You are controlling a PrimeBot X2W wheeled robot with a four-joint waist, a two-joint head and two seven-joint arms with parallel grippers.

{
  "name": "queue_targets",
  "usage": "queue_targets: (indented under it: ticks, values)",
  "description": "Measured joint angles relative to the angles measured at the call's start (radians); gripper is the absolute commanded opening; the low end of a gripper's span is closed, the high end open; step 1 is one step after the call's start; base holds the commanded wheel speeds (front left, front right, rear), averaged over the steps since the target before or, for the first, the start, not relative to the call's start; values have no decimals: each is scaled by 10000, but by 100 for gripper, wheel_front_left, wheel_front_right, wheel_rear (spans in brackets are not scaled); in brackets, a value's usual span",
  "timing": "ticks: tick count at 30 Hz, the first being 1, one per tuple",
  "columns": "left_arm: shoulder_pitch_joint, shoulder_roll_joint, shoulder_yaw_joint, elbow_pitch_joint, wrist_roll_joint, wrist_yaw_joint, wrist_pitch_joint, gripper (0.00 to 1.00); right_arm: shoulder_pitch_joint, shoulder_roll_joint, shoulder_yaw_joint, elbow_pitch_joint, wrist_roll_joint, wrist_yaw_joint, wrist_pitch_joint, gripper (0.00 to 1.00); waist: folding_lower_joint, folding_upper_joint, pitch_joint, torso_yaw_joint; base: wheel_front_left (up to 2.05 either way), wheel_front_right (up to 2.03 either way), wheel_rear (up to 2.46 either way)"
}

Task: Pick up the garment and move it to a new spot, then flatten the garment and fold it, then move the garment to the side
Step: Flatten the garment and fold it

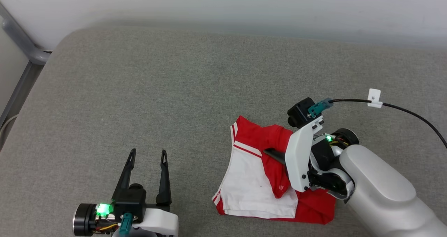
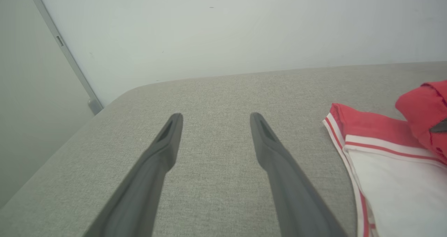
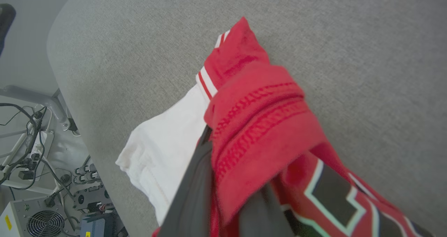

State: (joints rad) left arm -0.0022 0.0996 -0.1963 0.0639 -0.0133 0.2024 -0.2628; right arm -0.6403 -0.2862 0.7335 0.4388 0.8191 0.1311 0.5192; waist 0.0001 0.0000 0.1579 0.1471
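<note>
The garment, a red and white jersey with striped trim, lies bunched on the grey padded table at the lower right of centre. My right gripper reaches in from the right and is shut on a raised fold of its red cloth. In the right wrist view that fold of the garment drapes over the right gripper, hiding one finger. My left gripper stands open at the lower left, apart from the shirt, with nothing between its fingers. The left wrist view shows the left gripper over bare cloth and the garment to its right.
The grey padded table has a rounded far-left corner and stands against a pale wall. A black cable with a white tag runs from my right wrist to the right. Off the table's edge, a power strip and a fan box sit on the floor.
</note>
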Motion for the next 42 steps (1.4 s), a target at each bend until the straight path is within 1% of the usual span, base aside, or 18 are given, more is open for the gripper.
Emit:
queue_targets:
  ticks: [2,3,5,10,13,14,15,16,18,23,24,25,29,34,35,39,42]
  values:
    - [-58,-23,-12,21,0,-2,0,100,-221,219,184,439,-25,-2,-130,0,0,0,78,39,0,0,0]
    - [-109,-59,-29,56,0,-4,0,100,-478,493,431,1131,-125,-2,-357,0,0,0,195,88,0,0,0]
    - [-188,-77,-33,71,0,-4,0,100,-560,688,596,1605,-165,-2,-477,0,0,0,267,115,0,0,0]
    - [-281,-117,-44,150,0,-8,0,100,-762,938,966,2750,-451,6,-951,0,0,0,406,159,0,0,0]
    - [-304,-119,-29,201,0,-15,0,100,-805,991,1256,3041,-477,6,-1264,1,0,0,400,150,0,0,0]
    - [-304,-117,-12,217,0,-13,0,100,-833,993,1350,3055,-472,6,-1371,33,0,1,378,130,0,0,0]
    - [-303,-111,6,238,0,-13,0,100,-877,989,1448,3020,-453,6,-1530,82,-1,0,342,108,0,0,0]
    - [-294,-107,27,251,0,-13,0,100,-900,986,1524,2941,-435,8,-1697,100,0,0,292,88,0,0,0]
    - [-237,-59,75,288,0,-10,0,100,-899,880,1643,2675,-299,4,-2038,100,-1,0,163,29,0,0,0]
    - [39,2,125,336,-2,-4,0,100,-809,182,1730,1469,21,0,-3118,100,-1,0,-276,-153,0,0,0]
    - [39,2,125,336,-2,-4,0,100,-809,182,1730,1469,21,0,-3118,100,-1,0,-276,-153,0,0,0]
    - [162,44,159,341,-6,-6,0,100,-704,-199,1643,1060,-10,0,-3522,100,-1,0,-462,-242,0,0,0]
    - [389,128,228,364,-33,-21,0,100,-278,-918,965,543,-472,0,-4625,100,-1,0,-828,-469,0,0,0]
    - [604,186,328,355,-71,-65,0,100,511,-1329,-433,295,-1607,0,-6182,100,-1,0,-1212,-772,0,0,0]
    - [662,205,353,337,-73,-94,0,100,936,-1331,-1039,211,-2102,0,-6677,100,-2,0,-1353,-884,0,0,0]
    - [865,236,403,276,-104,-138,0,100,1863,-1162,-2562,-50,-3254,0,-7382,100,-2,0,-1596,-1106,0,0,0]
    - [950,257,439,196,-119,-151,0,100,2642,-771,-3724,-548,-4036,0,-7609,100,-2,0,-1702,-1267,0,0,0]
